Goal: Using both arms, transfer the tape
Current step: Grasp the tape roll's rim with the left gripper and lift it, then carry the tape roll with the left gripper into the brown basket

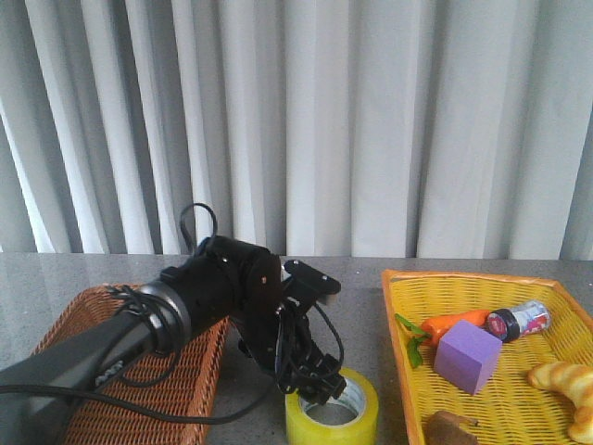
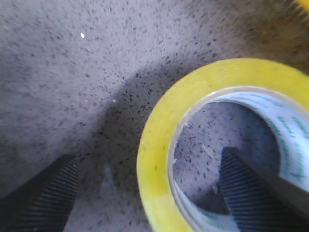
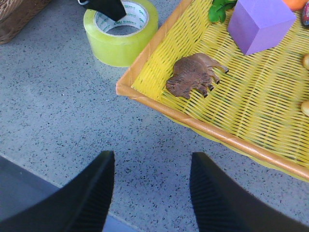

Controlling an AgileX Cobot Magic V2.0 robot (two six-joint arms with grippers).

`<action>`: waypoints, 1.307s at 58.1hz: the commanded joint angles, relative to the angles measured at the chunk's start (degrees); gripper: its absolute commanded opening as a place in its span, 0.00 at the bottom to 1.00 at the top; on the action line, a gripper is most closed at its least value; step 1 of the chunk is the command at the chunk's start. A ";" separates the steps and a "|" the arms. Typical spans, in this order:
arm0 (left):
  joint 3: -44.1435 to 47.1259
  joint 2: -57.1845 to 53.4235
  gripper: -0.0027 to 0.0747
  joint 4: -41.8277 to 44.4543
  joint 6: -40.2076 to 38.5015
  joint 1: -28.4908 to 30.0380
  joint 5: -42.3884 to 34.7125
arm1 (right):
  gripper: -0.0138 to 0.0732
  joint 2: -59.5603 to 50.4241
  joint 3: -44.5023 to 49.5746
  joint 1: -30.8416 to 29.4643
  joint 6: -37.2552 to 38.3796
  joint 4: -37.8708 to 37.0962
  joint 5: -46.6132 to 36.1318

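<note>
The yellow-green tape [image 1: 332,416] lies flat on the grey table between the two baskets, white printed core facing up. My left gripper [image 1: 313,382] is open and straddles the roll's wall: in the left wrist view one finger [image 2: 251,186] is inside the core of the tape [image 2: 159,159] and the other finger [image 2: 43,195] is outside, apart from it. My right gripper [image 3: 152,186] is open and empty over bare table near the front edge; the tape [image 3: 120,36] lies ahead of it. The right gripper does not show in the front view.
A brown wicker basket [image 1: 83,324] stands at the left. A yellow basket [image 1: 408,371] at the right holds a purple cube [image 1: 468,357], a carrot, a small bottle, bread and a brown animal figure [image 3: 193,75]. Curtains hang behind.
</note>
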 commanded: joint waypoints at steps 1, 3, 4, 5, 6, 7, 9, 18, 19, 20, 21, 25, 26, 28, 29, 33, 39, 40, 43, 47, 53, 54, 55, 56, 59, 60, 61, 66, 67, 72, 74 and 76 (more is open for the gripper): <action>-2.17 -2.38 0.75 -0.60 -1.05 -0.02 -1.25 | 0.57 -0.06 -1.32 -0.32 -0.08 -0.54 -3.08; -2.23 -2.00 0.73 -0.60 -1.05 -0.02 -1.19 | 0.57 -0.06 -1.32 -0.32 -0.08 -0.54 -3.13; -2.23 -1.93 0.71 -0.60 -1.05 -0.02 -1.19 | 0.57 -0.06 -1.32 -0.32 -0.08 -0.54 -3.13; -2.23 -1.71 0.70 -0.54 -1.05 -0.02 -1.19 | 0.57 -0.06 -1.32 -0.32 -0.08 -0.54 -3.13; -2.23 -1.70 0.69 -0.54 -1.05 -0.02 -1.19 | 0.57 -0.06 -1.32 -0.32 -0.08 -0.54 -3.13; -2.23 -1.70 0.67 -0.62 -1.05 -0.02 -1.19 | 0.57 -0.06 -1.32 -0.32 -0.08 -0.54 -3.13; -2.23 -1.65 0.63 -0.62 -1.05 -0.02 -1.12 | 0.57 -0.06 -1.32 -0.32 -0.08 -0.54 -3.13; -2.23 -1.73 0.44 -0.62 -1.05 -0.02 -1.25 | 0.57 -0.06 -1.32 -0.32 -0.08 -0.54 -3.13; -2.23 -1.73 0.42 -0.62 -1.05 -0.02 -1.19 | 0.57 -0.06 -1.32 -0.32 -0.08 -0.54 -3.13; -2.23 -1.73 0.40 -0.62 -1.05 -0.02 -1.11 | 0.57 -0.06 -1.32 -0.32 -0.08 -0.54 -3.13; -2.23 -1.73 0.37 -0.62 -1.05 -0.02 -1.06 | 0.57 -0.06 -1.32 -0.32 -0.08 -0.54 -3.13; -2.23 -1.73 0.30 -0.62 -1.05 -0.02 -0.94 | 0.57 -0.06 -1.32 -0.32 -0.08 -0.54 -3.13; -2.23 -1.73 0.29 -0.62 -1.05 -0.02 -0.82 | 0.57 -0.06 -1.32 -0.32 -0.08 -0.54 -3.13; -2.23 -1.73 0.25 -0.62 -1.05 -0.02 -0.67 | 0.57 -0.06 -1.32 -0.32 -0.08 -0.54 -3.13; -2.23 -1.73 0.24 -0.62 -1.05 -0.02 -0.66 | 0.57 -0.06 -1.32 -0.32 -0.08 -0.54 -3.13; -2.23 -1.94 0.19 -0.62 -1.05 -0.02 -0.30 | 0.57 -0.06 -1.32 -0.32 -0.08 -0.54 -3.13; -2.28 -2.68 0.16 -0.62 -1.05 -0.02 0.25 | 0.57 -0.06 -1.32 -0.32 -0.08 -0.54 -3.13; -2.28 -2.94 0.15 -0.62 -1.05 -0.02 0.25 | 0.57 -0.06 -1.32 -0.32 -0.08 -0.54 -3.13; -2.28 -3.54 0.15 -0.62 -1.05 -0.02 0.39 | 0.57 -0.06 -1.32 -0.32 -0.08 -0.54 -3.13; -2.28 -4.84 0.15 -0.62 -1.05 0.04 0.64 | 0.57 -0.06 -1.32 -0.32 -0.08 -0.54 -3.13; -2.28 -7.13 0.15 -0.52 -0.93 0.04 1.45 | 0.57 -0.06 -1.32 -0.32 -0.08 -0.54 -3.13; -2.28 -7.56 0.15 -0.52 -0.93 0.04 1.57 | 0.57 -0.06 -1.32 -0.32 -0.08 -0.54 -3.13; -2.28 -8.19 0.15 -0.52 -0.93 0.04 1.70 | 0.57 -0.06 -1.32 -0.32 -0.08 -0.54 -3.13; -2.28 -8.64 0.15 -0.41 -0.92 0.04 1.82 | 0.57 -0.06 -1.32 -0.32 -0.08 -0.54 -3.13; -2.28 -10.34 0.15 -0.25 -0.78 0.04 2.28 | 0.57 -0.06 -1.32 -0.32 -0.08 -0.54 -3.13; -2.28 -10.87 0.15 -0.18 -0.58 0.04 2.47 | 0.57 -0.06 -1.32 -0.32 -0.08 -0.54 -3.13; -2.28 -11.42 0.15 -0.09 -0.42 0.04 2.62 | 0.57 -0.06 -1.32 -0.32 -0.08 -0.54 -3.13; -2.28 -14.81 0.15 0.69 0.73 0.09 3.49 | 0.57 -0.06 -1.32 -0.32 -0.08 -0.54 -3.13; -2.28 -15.39 0.15 1.00 0.89 0.09 3.66 | 0.57 -0.06 -1.32 -0.32 -0.08 -0.54 -3.13; -2.23 -18.53 0.15 3.19 1.03 0.09 5.36 | 0.57 -0.06 -1.32 -0.32 -0.08 -0.54 -3.13; -2.23 -19.85 0.15 4.81 1.03 0.15 6.34 | 0.57 -0.06 -1.32 -0.32 -0.08 -0.54 -3.13; -2.23 -20.84 0.15 6.18 1.03 0.26 7.27 | 0.57 -0.06 -1.32 -0.32 -0.08 -0.54 -3.13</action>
